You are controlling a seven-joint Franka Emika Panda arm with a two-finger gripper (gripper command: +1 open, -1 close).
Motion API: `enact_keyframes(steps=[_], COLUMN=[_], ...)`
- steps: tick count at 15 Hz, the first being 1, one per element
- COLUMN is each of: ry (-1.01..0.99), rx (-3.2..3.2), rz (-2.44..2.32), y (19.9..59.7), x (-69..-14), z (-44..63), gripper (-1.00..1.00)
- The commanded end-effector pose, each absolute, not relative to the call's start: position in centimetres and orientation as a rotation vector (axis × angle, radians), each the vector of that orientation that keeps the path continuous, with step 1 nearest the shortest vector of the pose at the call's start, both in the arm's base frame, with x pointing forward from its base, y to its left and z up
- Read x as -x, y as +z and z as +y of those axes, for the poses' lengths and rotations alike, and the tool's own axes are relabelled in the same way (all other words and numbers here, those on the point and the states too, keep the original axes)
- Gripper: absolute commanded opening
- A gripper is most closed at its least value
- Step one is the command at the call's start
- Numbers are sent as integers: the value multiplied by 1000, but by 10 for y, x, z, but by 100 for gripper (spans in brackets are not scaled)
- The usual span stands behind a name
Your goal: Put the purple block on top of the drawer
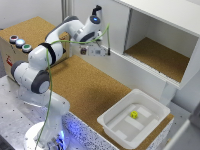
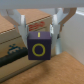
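My gripper point(image 2: 40, 34) is shut on the purple block point(image 2: 40, 48), a dark purple cube with a yellow ring and a yellow bar on it. In the exterior view the gripper point(image 1: 100, 49) hangs above the cork table near the back wall, to the right of the drawer point(image 1: 34, 27). The drawer is a plywood box with a cork top and three round buttons point(image 1: 20, 43). The block is too small to make out there. In the wrist view the drawer's stickered plywood side point(image 2: 14, 39) and black handle point(image 2: 9, 61) lie beside the block.
A white plastic tray point(image 1: 114, 125) with a small yellow block point(image 1: 134, 114) stands at the exterior view's lower right. A big white cabinet point(image 1: 165, 30) with an open cork-floored compartment stands at the right. The arm's own links cross over the drawer.
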State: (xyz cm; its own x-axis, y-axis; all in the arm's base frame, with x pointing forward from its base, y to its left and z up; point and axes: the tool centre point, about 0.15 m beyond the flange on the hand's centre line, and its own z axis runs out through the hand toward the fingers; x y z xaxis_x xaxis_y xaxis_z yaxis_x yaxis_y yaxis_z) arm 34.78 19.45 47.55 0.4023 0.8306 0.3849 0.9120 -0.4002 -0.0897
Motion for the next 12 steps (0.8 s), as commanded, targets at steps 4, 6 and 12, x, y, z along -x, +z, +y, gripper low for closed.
enact_keyframes(steps=[4,6,12], ry=[-530,-565,-524], rx=[2057,1981,1685], rz=[-1869,-1877,-1995], y=[481,489,463], x=[-339,-338,-302], z=[391,420,487], gripper=[-100,-100,-100])
